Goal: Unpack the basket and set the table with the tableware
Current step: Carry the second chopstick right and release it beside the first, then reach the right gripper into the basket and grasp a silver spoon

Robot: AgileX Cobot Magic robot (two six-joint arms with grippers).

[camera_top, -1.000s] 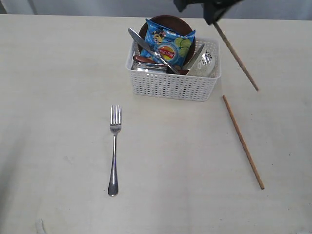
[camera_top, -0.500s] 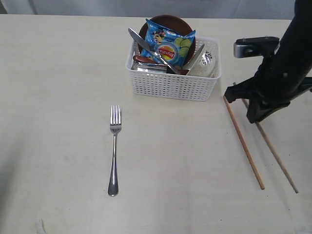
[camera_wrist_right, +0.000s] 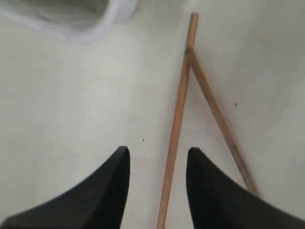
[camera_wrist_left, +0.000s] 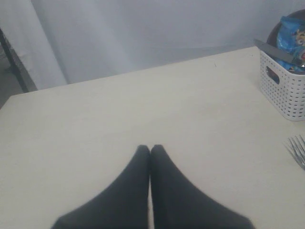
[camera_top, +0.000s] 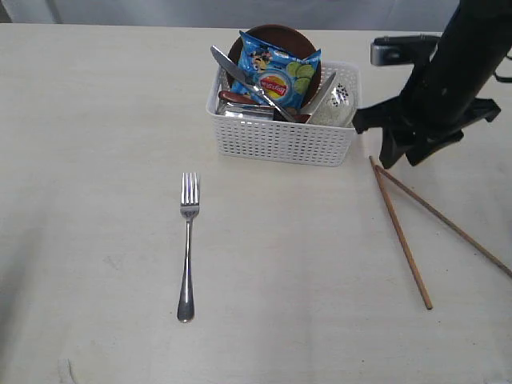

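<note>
Hovering just above the table (camera_top: 96, 120), beside the basket's right end, the right gripper (camera_wrist_right: 157, 150) is seen with its jaws spread and nothing pinched between them. The two chopsticks (camera_top: 402, 237) are laid flat on the tabletop below it. Their far ends touch near the basket (camera_top: 280, 144), and their near ends splay well apart in a narrow V. In the right wrist view one stick runs under the gap between the jaws, but no grip on it is shown.

The pair is judged to be set to the right of the basket as one side of a place setting. The fork (camera_top: 187, 256) is laid to the left, with its tines pointing towards the basket. Bare table is kept between them, presumably for the dishes. Because the sticks are not parallel, some straightening may be called for.

The left gripper (camera_wrist_left: 150, 151) is held with its fingers pressed together over bare table, well apart from the basket. It is judged to be parked there so that the other arm's reach is not crossed.

Most of the tableware is not yet unpacked. The knife (camera_top: 240, 80), the brown plate (camera_top: 276, 34) and a white bowl (camera_top: 340, 108) are seen inside the basket. The chips bag (camera_top: 276, 76) is propped among them and leans against the plate.
</note>
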